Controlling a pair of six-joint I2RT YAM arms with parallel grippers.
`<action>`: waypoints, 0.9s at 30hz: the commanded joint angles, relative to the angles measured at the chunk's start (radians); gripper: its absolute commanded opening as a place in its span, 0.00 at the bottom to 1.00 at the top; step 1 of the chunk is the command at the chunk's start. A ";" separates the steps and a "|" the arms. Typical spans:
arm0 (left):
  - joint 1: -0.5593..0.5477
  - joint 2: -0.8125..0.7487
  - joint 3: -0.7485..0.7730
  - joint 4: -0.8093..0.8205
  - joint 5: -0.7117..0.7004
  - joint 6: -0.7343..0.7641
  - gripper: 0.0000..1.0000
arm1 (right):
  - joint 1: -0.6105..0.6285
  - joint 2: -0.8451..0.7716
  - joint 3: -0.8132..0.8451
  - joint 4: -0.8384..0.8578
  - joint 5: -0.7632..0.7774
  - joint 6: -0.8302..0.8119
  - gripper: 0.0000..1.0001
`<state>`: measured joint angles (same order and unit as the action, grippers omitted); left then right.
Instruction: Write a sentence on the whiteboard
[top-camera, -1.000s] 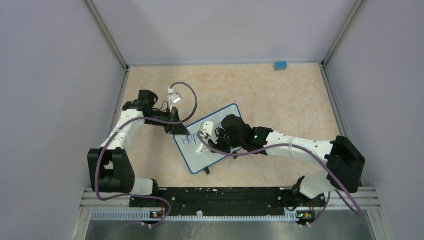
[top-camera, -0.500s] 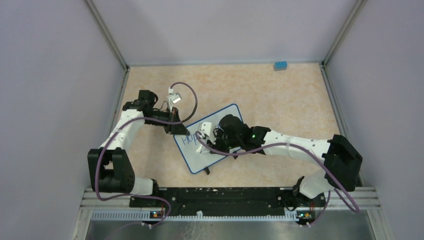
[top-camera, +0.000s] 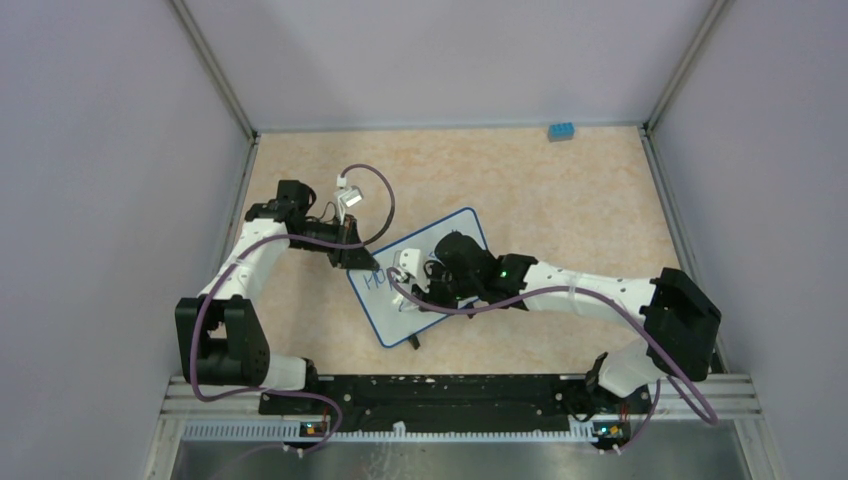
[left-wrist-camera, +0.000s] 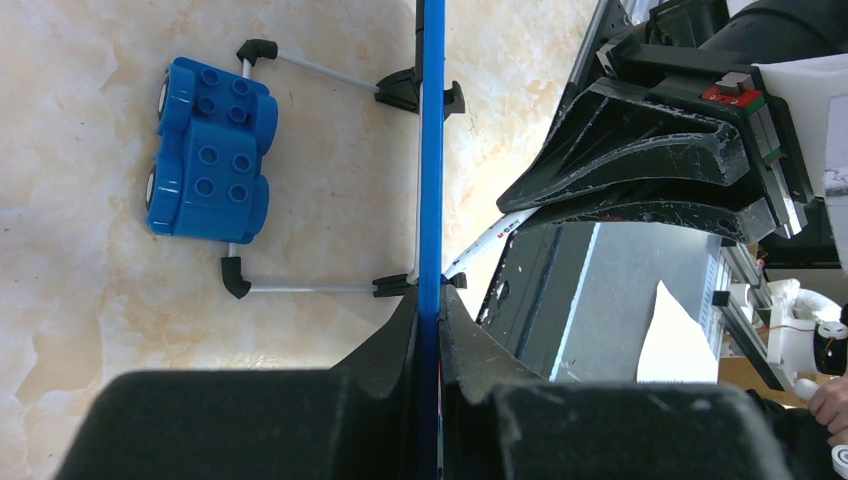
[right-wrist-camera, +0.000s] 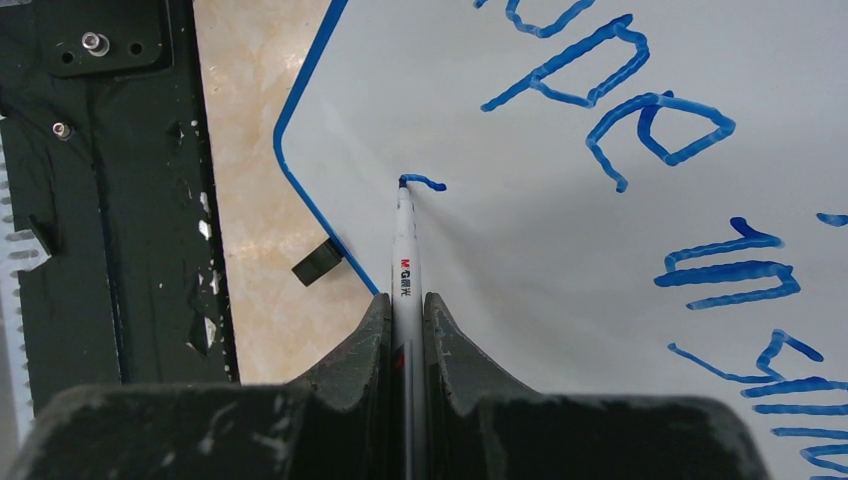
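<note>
Left jaws pinched shut on whiteboard (left-wrist-camera: 431, 150) rim. Right jaws squeezed shut on white pen (right-wrist-camera: 405, 265) (tip touched board); blue words (right-wrist-camera: 720, 271) just past tip.

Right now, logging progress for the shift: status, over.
Left gripper shut on whiteboard rim. Right gripper shut on marker, tip on board beside sentence. Blue brick far off.

I'm seeing the whiteboard (top-camera: 392, 322) taking up mid-table, the left gripper (top-camera: 352, 258) pinching its left edge and the right gripper (right-wrist-camera: 405, 305) pressing a marker (right-wrist-camera: 404, 240) onto it, its arm barring the right side. Open tabletop (top-camera: 500, 170) is lying behind; a blue brick (top-camera: 560, 131) is sitting in the far right corner.
</note>
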<state>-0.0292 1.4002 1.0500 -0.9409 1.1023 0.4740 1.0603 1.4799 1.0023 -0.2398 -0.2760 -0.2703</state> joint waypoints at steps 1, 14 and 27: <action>-0.003 -0.013 -0.007 0.008 0.003 0.011 0.00 | 0.008 -0.007 0.011 -0.011 0.058 -0.024 0.00; -0.003 -0.013 -0.006 0.009 0.000 0.009 0.00 | -0.001 -0.053 -0.038 -0.032 0.084 -0.017 0.00; -0.003 -0.016 -0.007 0.010 -0.002 0.007 0.00 | 0.023 0.012 0.018 -0.028 0.034 -0.010 0.00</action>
<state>-0.0292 1.4002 1.0500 -0.9413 1.1023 0.4740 1.0676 1.4601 0.9756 -0.2779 -0.2474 -0.2699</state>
